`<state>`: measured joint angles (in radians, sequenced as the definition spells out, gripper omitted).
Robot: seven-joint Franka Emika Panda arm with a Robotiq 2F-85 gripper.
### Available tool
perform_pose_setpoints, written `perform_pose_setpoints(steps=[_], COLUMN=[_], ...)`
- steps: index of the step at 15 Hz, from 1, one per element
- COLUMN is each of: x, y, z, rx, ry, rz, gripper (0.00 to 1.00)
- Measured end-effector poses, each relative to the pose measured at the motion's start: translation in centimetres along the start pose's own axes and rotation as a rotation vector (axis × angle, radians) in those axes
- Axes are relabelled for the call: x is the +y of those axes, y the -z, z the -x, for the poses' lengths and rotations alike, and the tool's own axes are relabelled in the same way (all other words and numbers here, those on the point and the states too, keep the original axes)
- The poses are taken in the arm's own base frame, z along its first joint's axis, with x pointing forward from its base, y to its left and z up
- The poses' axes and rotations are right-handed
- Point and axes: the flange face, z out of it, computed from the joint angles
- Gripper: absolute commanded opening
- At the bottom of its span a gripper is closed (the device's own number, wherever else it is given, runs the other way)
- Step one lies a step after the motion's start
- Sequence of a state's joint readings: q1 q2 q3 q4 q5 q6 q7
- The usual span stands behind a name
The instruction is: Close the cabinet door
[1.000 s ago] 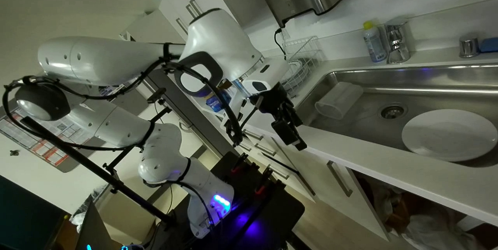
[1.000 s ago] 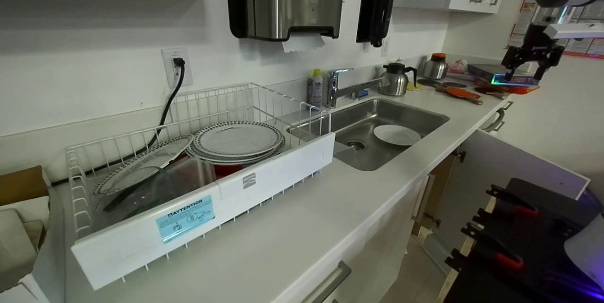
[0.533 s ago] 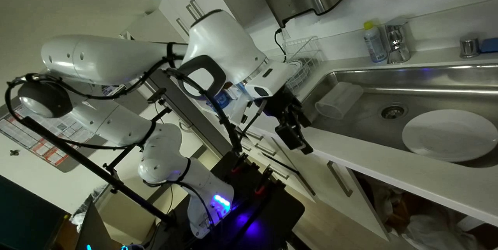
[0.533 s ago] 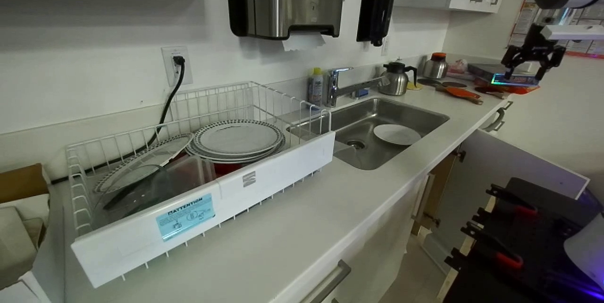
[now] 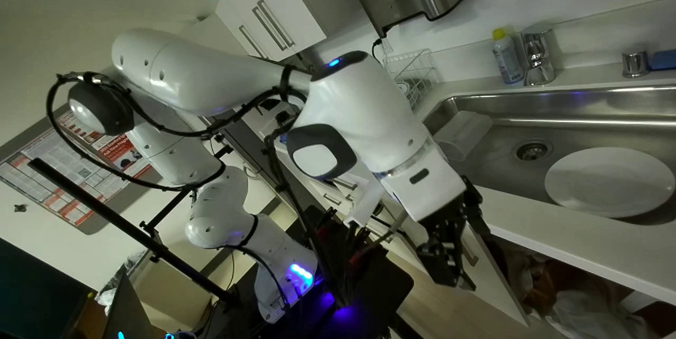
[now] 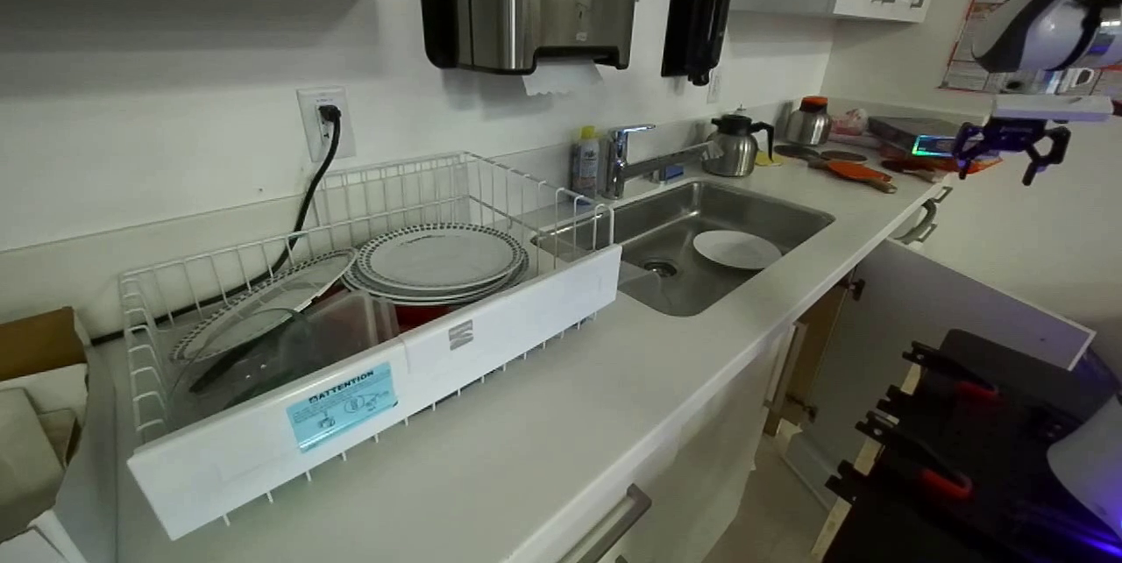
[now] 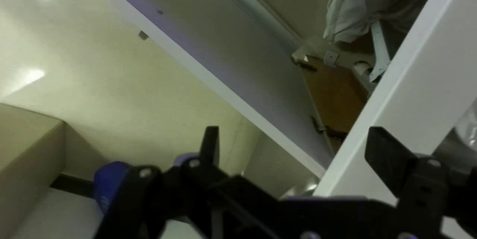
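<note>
The cabinet door is a plain white flat panel, swung wide open below the counter. It shows in both exterior views (image 5: 494,283) (image 6: 912,326) and in the wrist view (image 7: 238,60), with two dark hinges on its inner side. The brownish cabinet interior (image 7: 331,90) holds white bags. My gripper is open and empty, with its fingers spread wide in the wrist view (image 7: 293,131). In an exterior view (image 5: 465,257) it hangs in front of the counter edge and covers part of the door and its handle. It also shows in an exterior view (image 6: 997,173), above the door, apart from it.
The white counter (image 6: 561,423) edge runs beside the gripper. A steel sink (image 5: 570,97) holds a white plate (image 5: 610,183) and a clear container (image 5: 465,133). The black robot stand (image 6: 990,449) with clamps is close to the door. A wire dish rack (image 6: 508,326) stands on the counter.
The arm has swung out and my gripper has moved down and to the right in an exterior view, in front of the door handle. The door has not moved.
</note>
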<state>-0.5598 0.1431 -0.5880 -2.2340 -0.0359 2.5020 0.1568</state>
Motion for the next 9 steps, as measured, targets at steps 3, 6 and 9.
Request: perform_pose_setpoints(steps=[3, 6, 9], x=[3.2, 5.9, 7.8], y=[-3.3, -7.2, -11.8], z=[-2.2, -4.0, -5.7], rx=[-0.029, -0.058, -0.091], ry=[-0.122, -0.223, -0.296], rz=[0.038, 0.045, 0.023], gripper=[1.00, 1.00, 1.00])
